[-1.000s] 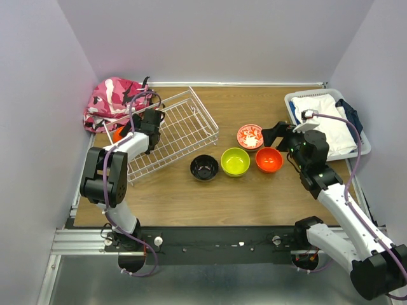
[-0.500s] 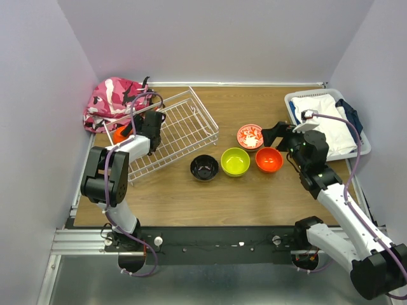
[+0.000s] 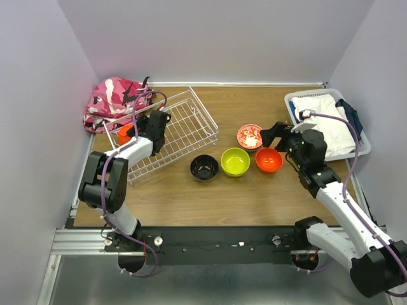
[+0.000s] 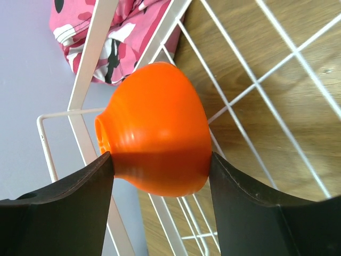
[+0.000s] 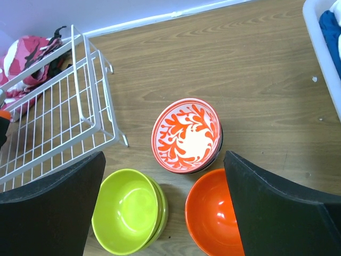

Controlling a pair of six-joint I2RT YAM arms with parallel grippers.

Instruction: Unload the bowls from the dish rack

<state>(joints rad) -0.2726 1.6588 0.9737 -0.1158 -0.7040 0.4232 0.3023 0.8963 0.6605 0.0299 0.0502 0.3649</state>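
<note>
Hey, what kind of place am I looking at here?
Probably a robotics lab test cell, not a kitchen: plain walls box in a wooden table, robot arms are bolted to a metal frame, and a dish rack and clothes basket sit as props.

- We see the left arm [image 3: 130,149]: white links, black joints.
- The right arm [image 3: 346,216] matches it.
- Purple cables [image 3: 360,149] run along both.
- Fingers [image 4: 53,213] are matte black wedges.
</note>
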